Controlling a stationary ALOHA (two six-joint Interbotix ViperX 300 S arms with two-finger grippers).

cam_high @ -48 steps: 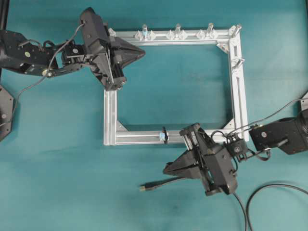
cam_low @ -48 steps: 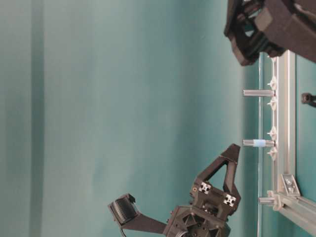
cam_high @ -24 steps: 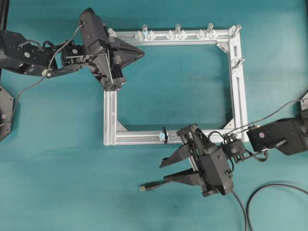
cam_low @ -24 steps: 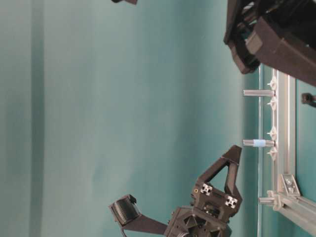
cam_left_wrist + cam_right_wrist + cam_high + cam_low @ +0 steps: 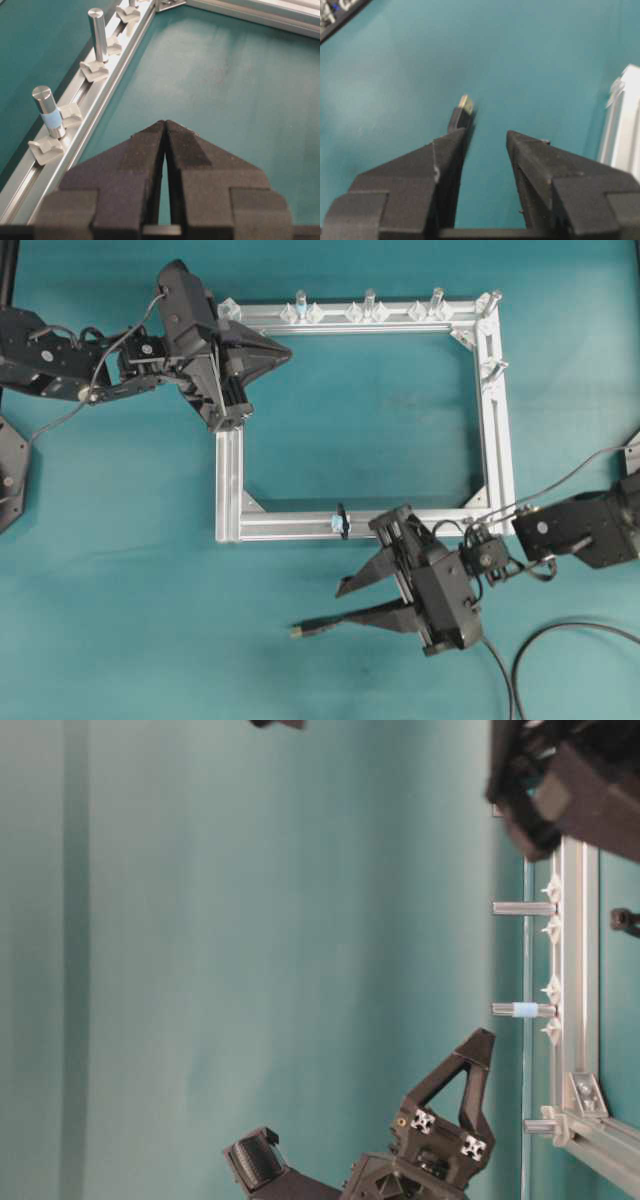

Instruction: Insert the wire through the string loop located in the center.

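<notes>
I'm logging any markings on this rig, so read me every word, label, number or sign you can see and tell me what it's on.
No text can be read in any view.
Dark plate at the top left corner of the right wrist view: pale and blue marks, too blurred and cut off to read.
Aluminium frame, its posts, the wire's plug and both arms: no lettering visible.

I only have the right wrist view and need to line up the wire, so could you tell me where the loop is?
Observer: On the overhead view, the loop stands on the frame, just past the open right tool.
Operator: Is the wire in the gap?
Observer: No, the wire runs under one finger.
Operator: And the left tool?
Observer: The left tool is shut, at the frame's far corner.
</notes>
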